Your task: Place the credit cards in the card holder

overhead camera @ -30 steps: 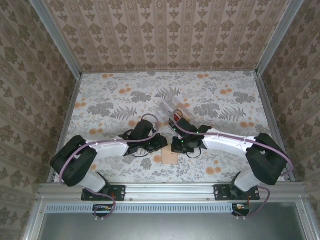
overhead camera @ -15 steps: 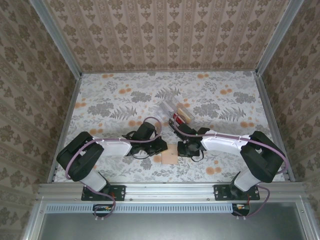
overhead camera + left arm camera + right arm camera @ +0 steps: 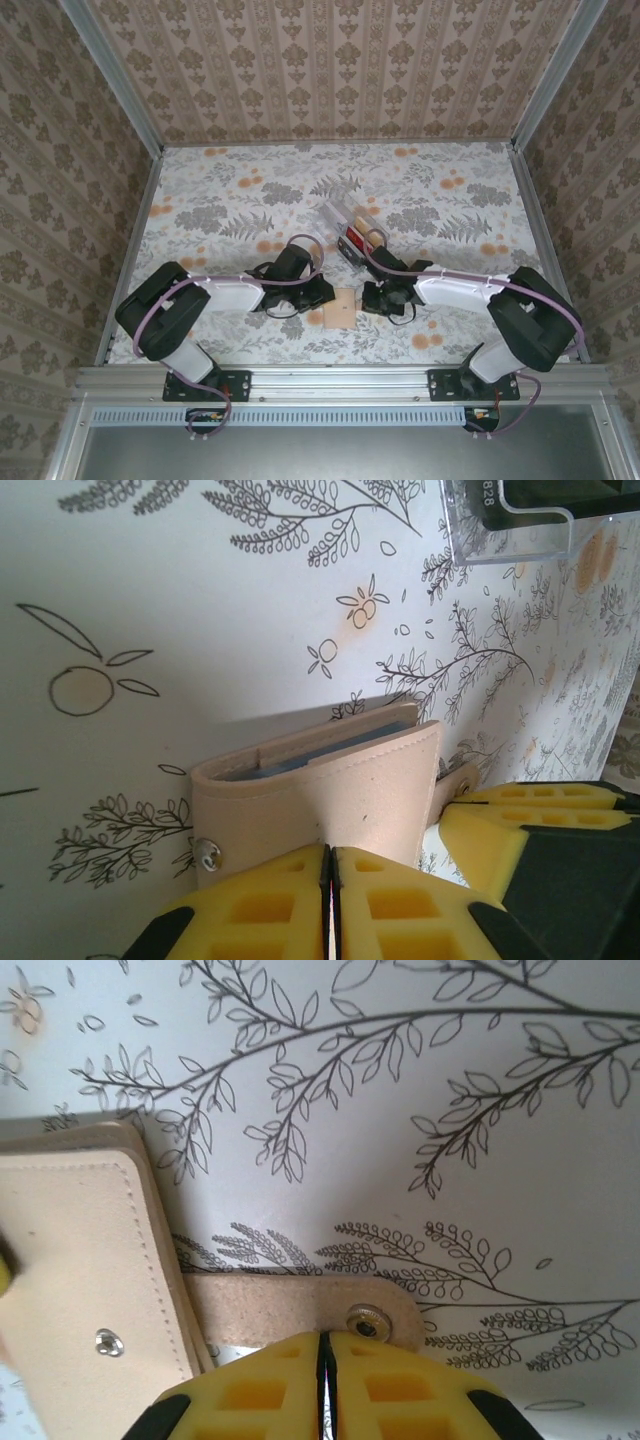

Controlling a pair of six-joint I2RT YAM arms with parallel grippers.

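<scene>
Top external view: the credit cards (image 3: 352, 241) stand in the clear tray (image 3: 335, 212), apparently none loaded yet. The card holder (image 3: 342, 308) lies on the counter (image 3: 230, 200) between the arms. The left gripper (image 3: 330, 860) has its closed jaws against the holder's cover, and the right gripper (image 3: 322, 1345) has its closed jaws over the snap strap (image 3: 290, 1312).
</scene>
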